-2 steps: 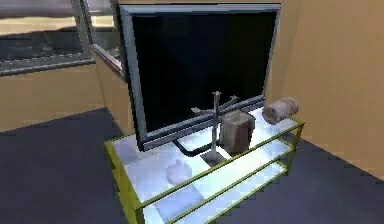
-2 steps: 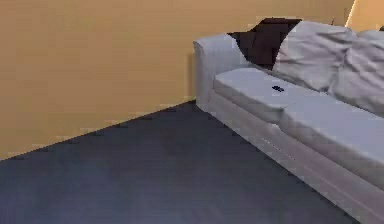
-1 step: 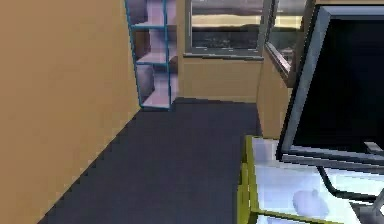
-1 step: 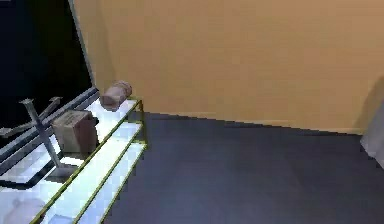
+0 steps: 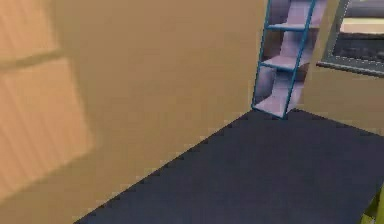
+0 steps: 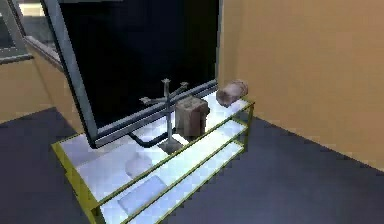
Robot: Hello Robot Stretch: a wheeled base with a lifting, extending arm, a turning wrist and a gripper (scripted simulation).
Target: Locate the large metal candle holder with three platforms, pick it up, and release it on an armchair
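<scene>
Forward view first: nothing to grab here. There's an orange wall [image 5: 150, 70], dark floor [image 5: 260, 170], a blue-framed shelf unit [image 5: 285, 55] in the corner, and a window [image 5: 362, 35] at the right edge.

Arm side view is the good one. The candle holder [image 6: 167, 115] stands on top of a yellow-framed TV stand [image 6: 100, 165], right in front of a big dark TV screen [image 6: 140, 60]. It's grey metal with a thin stem and little arms branching off near the top. Its long axis is straight up and its base is flat on the stand. A brown boxy thing [image 6: 193, 118] sits just beside it on the view's right, close enough that I can't tell if they touch. A roundish brown lump [image 6: 232, 93] sits farther along.

The holder is near the middle of this view, so I'd guess it's about lined up for a reach out that side, coming in from the left to dodge the box. As for the end effector, I can't tell its state or how it's placed relative to the holder.
</scene>
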